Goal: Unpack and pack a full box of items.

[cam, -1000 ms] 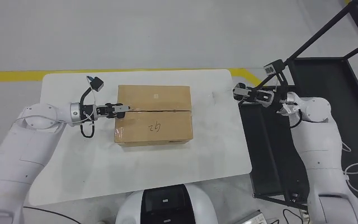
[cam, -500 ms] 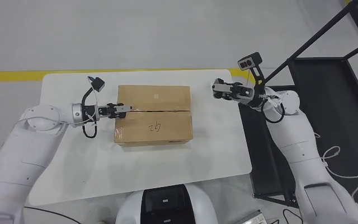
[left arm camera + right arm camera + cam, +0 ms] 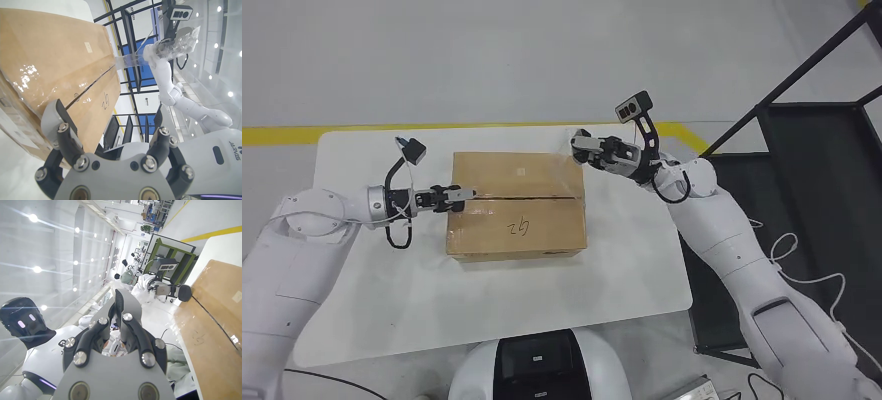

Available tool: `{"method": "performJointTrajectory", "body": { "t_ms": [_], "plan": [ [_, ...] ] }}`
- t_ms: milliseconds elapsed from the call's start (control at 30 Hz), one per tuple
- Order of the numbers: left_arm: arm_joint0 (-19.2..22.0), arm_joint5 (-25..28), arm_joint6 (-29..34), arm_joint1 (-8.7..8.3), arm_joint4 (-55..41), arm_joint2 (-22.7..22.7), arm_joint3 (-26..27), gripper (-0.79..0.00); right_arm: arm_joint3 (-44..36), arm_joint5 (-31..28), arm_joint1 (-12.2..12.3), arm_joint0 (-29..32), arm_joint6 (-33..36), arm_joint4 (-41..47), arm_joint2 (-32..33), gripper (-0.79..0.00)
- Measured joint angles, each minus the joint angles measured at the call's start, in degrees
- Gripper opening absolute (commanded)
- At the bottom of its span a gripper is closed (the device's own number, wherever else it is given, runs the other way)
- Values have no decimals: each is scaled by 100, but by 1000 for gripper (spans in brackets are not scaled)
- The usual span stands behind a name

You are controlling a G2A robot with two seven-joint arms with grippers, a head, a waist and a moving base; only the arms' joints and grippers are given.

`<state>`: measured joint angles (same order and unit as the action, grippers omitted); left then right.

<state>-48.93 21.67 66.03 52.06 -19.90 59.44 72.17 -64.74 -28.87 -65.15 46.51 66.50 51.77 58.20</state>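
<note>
The cardboard box (image 3: 517, 205) sits near the middle of the surface (image 3: 372, 300), a little toward the far edge. Both top flaps lie flat and meet along the seam (image 3: 532, 197).

The left end effector (image 3: 460, 194) is at the box's left end, level with the seam. Its fingers are apart, with one resting against the top edge of the box and the other in free air.

The right end effector (image 3: 580, 145) hangs over the box's far right corner with its fingers pressed together. A strip of clear tape (image 3: 128, 59) stretches from the right end of the seam up to it, and a crumpled wad of the same film clings around it, so it appears clamped on the tape.

Glossy tape still covers the seam near the left end.

The task looks to be at its very start. The seal is only partly lifted, the flaps are unopened, and nothing has come out. The rest of the peeling, the opening, the emptying and the repacking all remain.
</note>
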Motion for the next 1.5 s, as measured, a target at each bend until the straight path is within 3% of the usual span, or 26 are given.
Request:
{"method": "performJointTrajectory", "body": {
  "t_ms": [367,633,900,1167,1500],
  "plan": [
    [92,-133,39,76,-21,-113,-106,0,282,-265,-251,-154,-54,182,-285,-785],
    [197,-141,61,149,-43,-221,-256,0,235,-381,-281,-93,287,468,-47,-785],
    [201,-111,91,172,-27,-204,-308,0,203,-536,-409,-55,-4,500,-104,-785],
    [175,-109,131,175,-25,-140,-306,0,282,-728,-658,-125,-359,249,-580,-785],
    [116,-110,195,164,-13,-32,-236,0,742,-880,-947,-298,-943,-705,-1140,-785]
  ]
}}
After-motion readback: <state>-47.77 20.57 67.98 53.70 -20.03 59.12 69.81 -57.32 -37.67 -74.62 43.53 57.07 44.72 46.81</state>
